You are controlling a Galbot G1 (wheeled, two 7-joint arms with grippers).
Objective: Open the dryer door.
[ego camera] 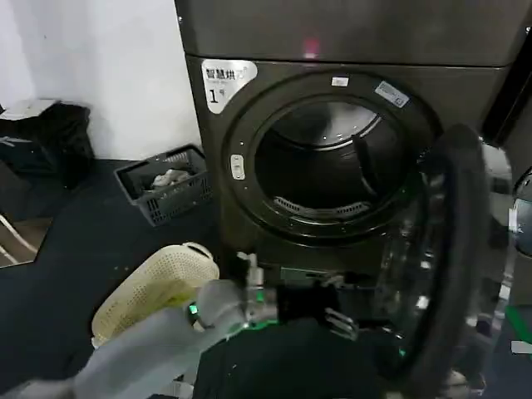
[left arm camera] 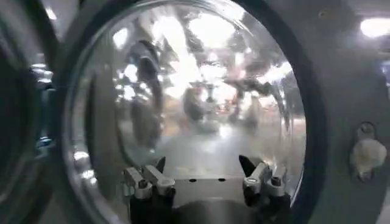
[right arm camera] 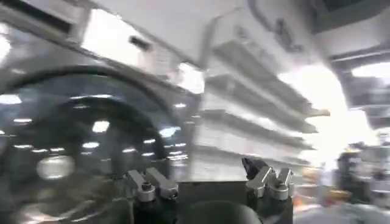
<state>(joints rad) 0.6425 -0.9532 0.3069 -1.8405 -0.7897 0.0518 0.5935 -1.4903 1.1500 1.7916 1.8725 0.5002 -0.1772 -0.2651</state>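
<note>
**Dryer door hanging open, left arm down low in front**

Since we're counting first: one dark grey dryer (ego camera: 349, 166), one dryer door (ego camera: 453, 274), two baskets on the floor, and two grippers that we can pick out.

The dryer door is swung out to the right of the drum opening (ego camera: 332, 158), turned nearly edge-on in the head view, so the opening itself is uncovered. In the left wrist view the door's glass (left arm camera: 201, 91) bulges toward the camera inside its dark ring.

The left gripper (ego camera: 341, 312) reaches in from the lower left, sitting below the opening and just beside the door's inner face; we can't tell if it touches. Its jaws are spread apart with nothing between them (left arm camera: 207, 176).

The right gripper (right arm camera: 210, 179) has its jaws released too, holding nothing, pointed at a round chrome-rimmed door (right arm camera: 73, 140) and pale shelving (right arm camera: 256, 115) beyond.

Room to move: the dark floor (ego camera: 91, 241) left of the machine is open up to a dark grey basket (ego camera: 166, 187) by the wall and a yellow mesh basket (ego camera: 154, 287) just beside the left arm.

Writing: a white sticker (ego camera: 226, 83) on the top left corner of the front panel carries a "1" under some Chinese characters we can't read properly.
</note>
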